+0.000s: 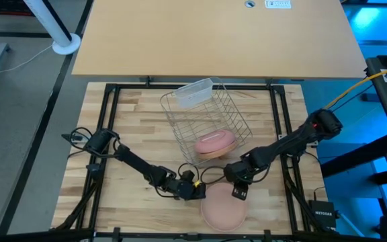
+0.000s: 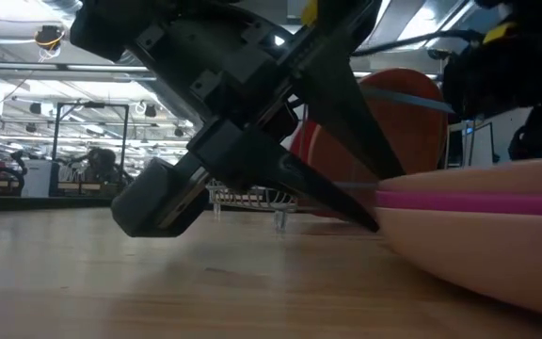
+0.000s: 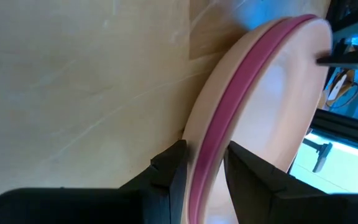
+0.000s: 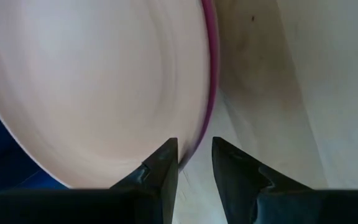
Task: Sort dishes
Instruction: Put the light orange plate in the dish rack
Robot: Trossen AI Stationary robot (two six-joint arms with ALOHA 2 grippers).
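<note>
A stack of dishes (image 1: 224, 210) lies on the wooden table near its front edge: a pale peach plate on top (image 2: 497, 179), a magenta one (image 2: 478, 201) in the middle and a pale peach one (image 2: 478, 250) at the bottom. My left gripper (image 1: 199, 193) is at the stack's left rim. My right gripper (image 1: 239, 195) is at its far rim. Both are part open around the rim. Two more plates, pink over orange (image 1: 213, 143), rest inside the wire rack. My left gripper has the stack's left rim (image 3: 199, 155) between its two fingers. One finger (image 2: 384, 160) lies over the top plate and the other (image 2: 346, 209) meets the bottom plate's rim. They slant down from the table's left. The stack rests on the table. My right gripper has the far rim of the top peach plate, with the magenta edge (image 4: 199, 146) under it, between its fingers. One finger (image 4: 163, 163) lies on the plate's upper face and the other (image 4: 229, 163) outside the rim. It slants down from the far right. How many layers it has, I cannot tell.
The silver wire rack (image 1: 179, 128) stands at the table's middle, just beyond both grippers. A clear plastic tub (image 1: 195, 92) sits at its far end. Bare wood (image 1: 133, 128) lies left of the rack. A dark frame (image 1: 106, 134) runs around the table.
</note>
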